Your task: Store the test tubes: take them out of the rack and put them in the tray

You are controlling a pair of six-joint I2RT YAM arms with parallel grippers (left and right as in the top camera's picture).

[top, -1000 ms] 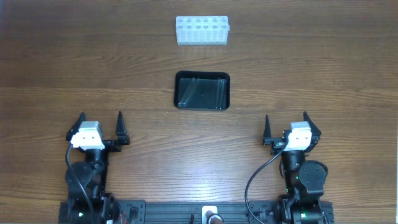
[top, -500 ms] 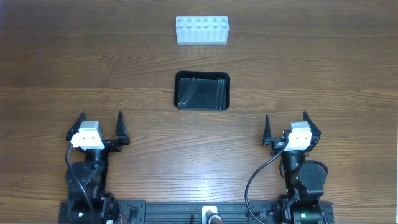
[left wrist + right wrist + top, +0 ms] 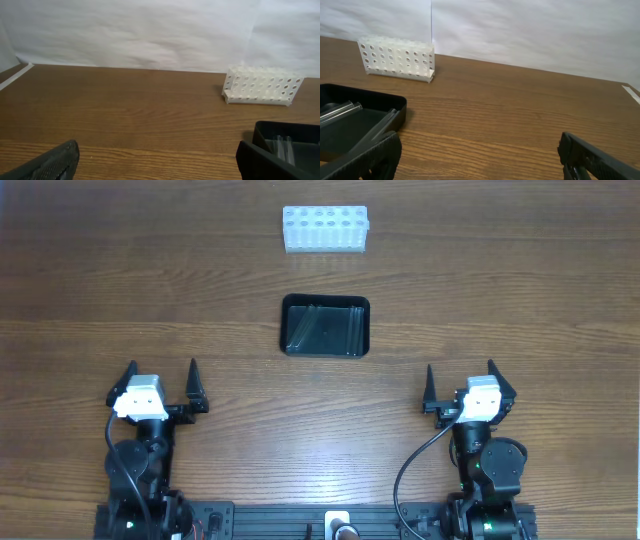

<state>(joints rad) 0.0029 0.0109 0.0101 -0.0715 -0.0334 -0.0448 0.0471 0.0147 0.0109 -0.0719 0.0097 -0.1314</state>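
From the top view, the rack (image 3: 325, 230) is parked at the far side of the desk (image 3: 520, 290). The tray (image 3: 325, 326) is set on the near side of it, roughly centred between the two arms, probably so it can be reached by either one and the carry from rack to tray is short. A few clear test tubes (image 3: 335, 323) can be made out lying flat in the tray. Whether any are left in the rack can't be told from above. The left gripper (image 3: 162, 366) and right gripper (image 3: 460, 368) are held low near their bases, well apart from tray and rack. Both are spread wide with nothing between the fingers, so it's likely a rest pose.

In the left wrist view, the rack (image 3: 262, 86) is seen standing upright beyond the tray (image 3: 265, 131). No tube tops are noticed poking out of it, though clear glass could easily be missed.

In the right wrist view, tubes are seen lying lengthwise on the tray floor, near the tray wall (image 3: 395, 107). A white backdrop (image 3: 520, 30) is hung behind the desk's far edge. The only thing in the way of a reach to the rack is the tray itself, so its wall would have to be cleared
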